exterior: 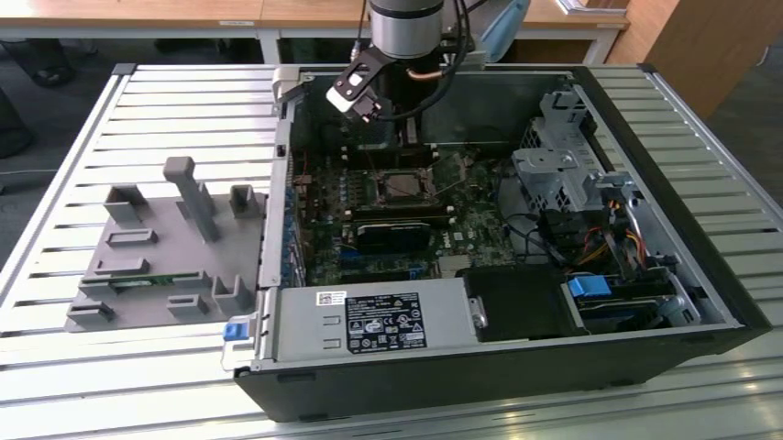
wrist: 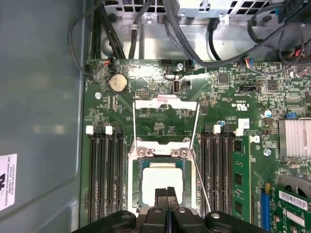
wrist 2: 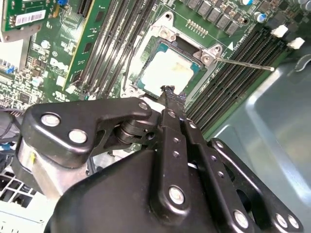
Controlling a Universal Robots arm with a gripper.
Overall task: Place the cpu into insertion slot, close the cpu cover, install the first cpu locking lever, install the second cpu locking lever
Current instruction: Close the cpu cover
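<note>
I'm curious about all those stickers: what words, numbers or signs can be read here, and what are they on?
Black label on the power supply: print too small to read.
Barcode sticker on a green card, second wrist view: digits illegible.
White sticker on the case wall, first wrist view: cut off, unreadable.
Nothing can be quoted for certain.

A black rectangular label [exterior: 385,323] with white print and symbols sits on the silver metal power-supply box [exterior: 306,327], just beside the green motherboard [exterior: 471,240]. A small white barcode sticker [exterior: 333,297] shares that box. Beyond the motherboard's edge, a white printed sticker [wrist: 7,180] marks the grey case wall [wrist: 39,121]. White silkscreen marks [wrist: 241,104] dot the motherboard itself. Next to it, a green add-in card [wrist: 286,213] carries white barcode stickers [wrist: 291,199]. No wording can be made out.
</note>
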